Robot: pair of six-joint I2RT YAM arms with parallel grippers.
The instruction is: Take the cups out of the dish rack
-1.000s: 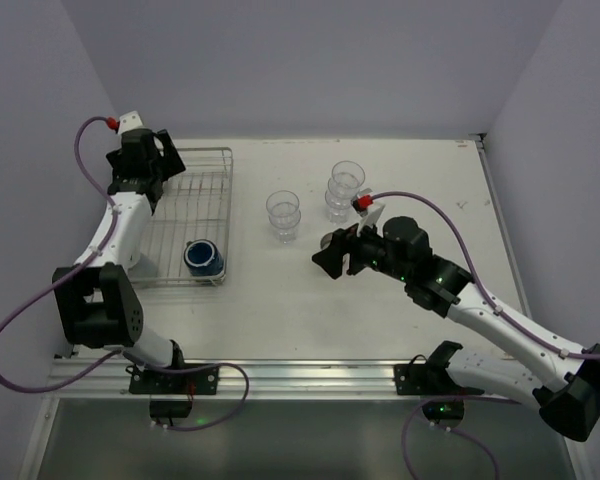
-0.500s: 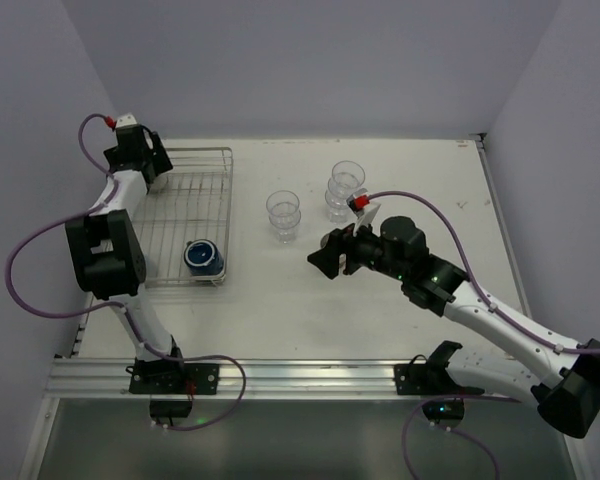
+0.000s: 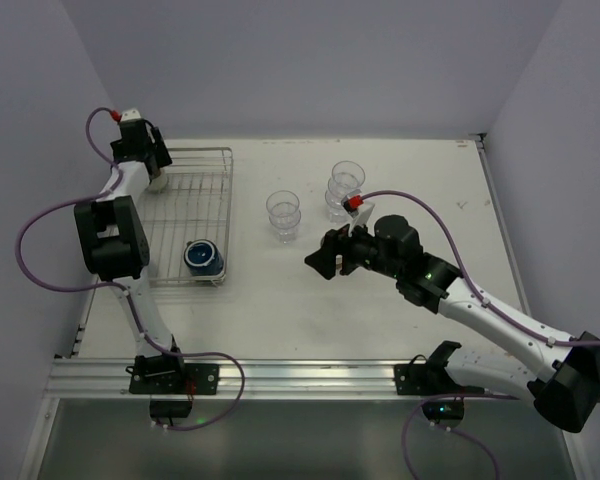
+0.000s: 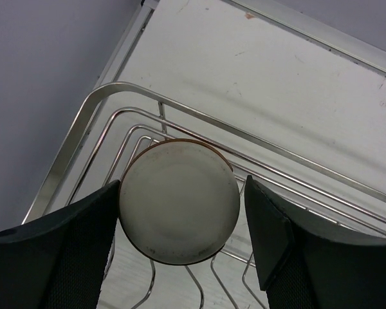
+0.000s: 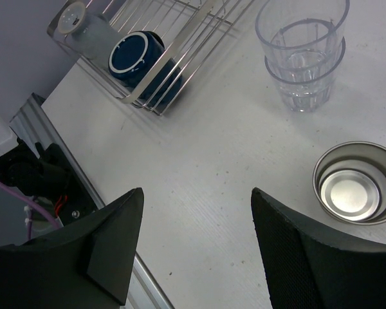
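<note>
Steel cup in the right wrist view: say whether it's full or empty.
Empty: the steel cup stands upright, its bare shiny bottom visible inside.

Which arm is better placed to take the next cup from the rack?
Probably left. The left end effector, open, straddles the cup in the rack corner; the right end effector hovers over the table, apart from the rack.

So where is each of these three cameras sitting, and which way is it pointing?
Top external: fixed above, behind the arm bases, looking down on the table; both arms show, left gripper and right gripper.
Left wrist: on the left arm, looking down at an upturned cup in the dish rack corner; its fingers flank it.
Right wrist: on the right arm, angled down across the table toward the rack; its fingers frame the bottom.
Shared: top and right wrist both show the blue mug and a tumbler stack.
</note>
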